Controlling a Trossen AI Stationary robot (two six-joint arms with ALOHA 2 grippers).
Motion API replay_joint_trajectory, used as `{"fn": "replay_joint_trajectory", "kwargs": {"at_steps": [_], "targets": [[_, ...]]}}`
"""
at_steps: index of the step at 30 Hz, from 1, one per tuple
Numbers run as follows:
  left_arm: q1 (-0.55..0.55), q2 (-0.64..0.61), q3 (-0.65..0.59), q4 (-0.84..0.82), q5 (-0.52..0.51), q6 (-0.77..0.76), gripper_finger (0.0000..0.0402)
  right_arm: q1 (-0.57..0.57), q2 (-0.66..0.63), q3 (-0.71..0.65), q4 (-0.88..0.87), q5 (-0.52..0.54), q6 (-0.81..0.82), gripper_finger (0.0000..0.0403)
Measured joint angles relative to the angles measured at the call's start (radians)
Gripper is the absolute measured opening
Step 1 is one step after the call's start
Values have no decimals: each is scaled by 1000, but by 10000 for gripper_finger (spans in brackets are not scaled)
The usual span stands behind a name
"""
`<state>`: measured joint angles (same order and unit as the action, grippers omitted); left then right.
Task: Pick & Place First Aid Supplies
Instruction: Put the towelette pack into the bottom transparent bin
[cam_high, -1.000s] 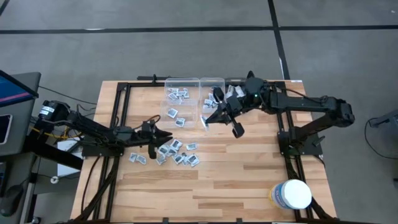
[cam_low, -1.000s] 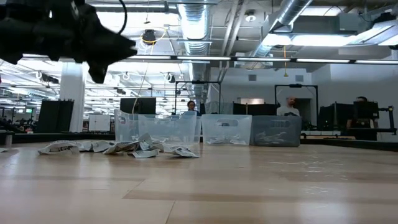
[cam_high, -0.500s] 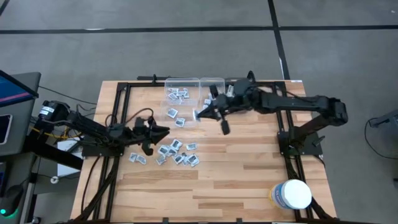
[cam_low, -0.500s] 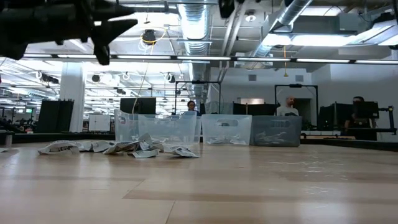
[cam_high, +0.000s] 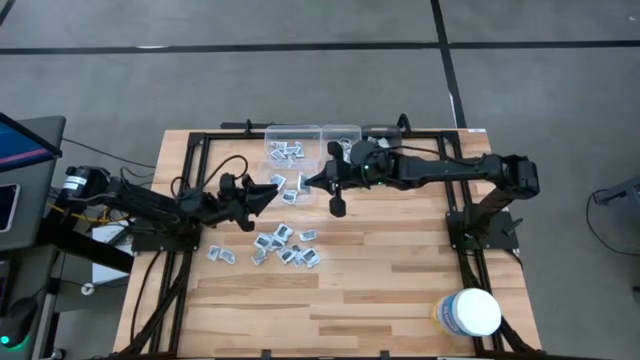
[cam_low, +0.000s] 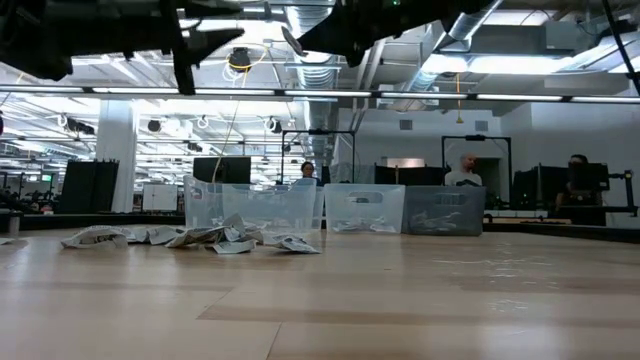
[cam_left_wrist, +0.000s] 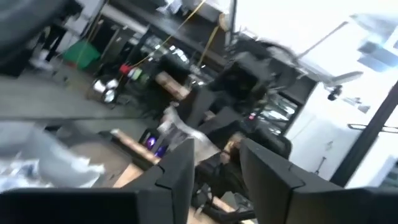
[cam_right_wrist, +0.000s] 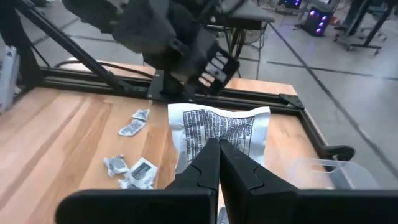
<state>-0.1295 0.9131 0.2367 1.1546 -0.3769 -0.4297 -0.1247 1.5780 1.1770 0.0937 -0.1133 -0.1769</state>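
a: reaching over the clear plastic bins (cam_high: 300, 150), what is the right gripper (cam_right_wrist: 211, 163) doing?

b: its dark fingers are clenched on a white printed paper packet (cam_right_wrist: 217, 134), lifted above the pale wooden table (cam_high: 400, 280), probably to drop it into a bin.

a: and the left gripper (cam_high: 268, 192)?

b: raised near the bins, fingers spread apart, nothing visibly between them. a loose pile of small grey-white square packets (cam_high: 285, 247) lies just beside it, awaiting sorting.
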Motion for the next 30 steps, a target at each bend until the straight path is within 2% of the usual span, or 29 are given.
{"fn": "replay_joint_trajectory", "kwargs": {"at_steps": [7,12,23,30], "targets": [[82,46,0,-48,-7,-264,179,28,0,0,-4,41,-88,0],[131,104,17,-48,59,-443,197,36,0,0,-25,98,-128,0],[189,257,157,-47,278,-443,200,25,0,1,-76,122,-138,0],[206,296,190,-48,303,-443,200,29,0,1,-103,141,-138,0]]}}
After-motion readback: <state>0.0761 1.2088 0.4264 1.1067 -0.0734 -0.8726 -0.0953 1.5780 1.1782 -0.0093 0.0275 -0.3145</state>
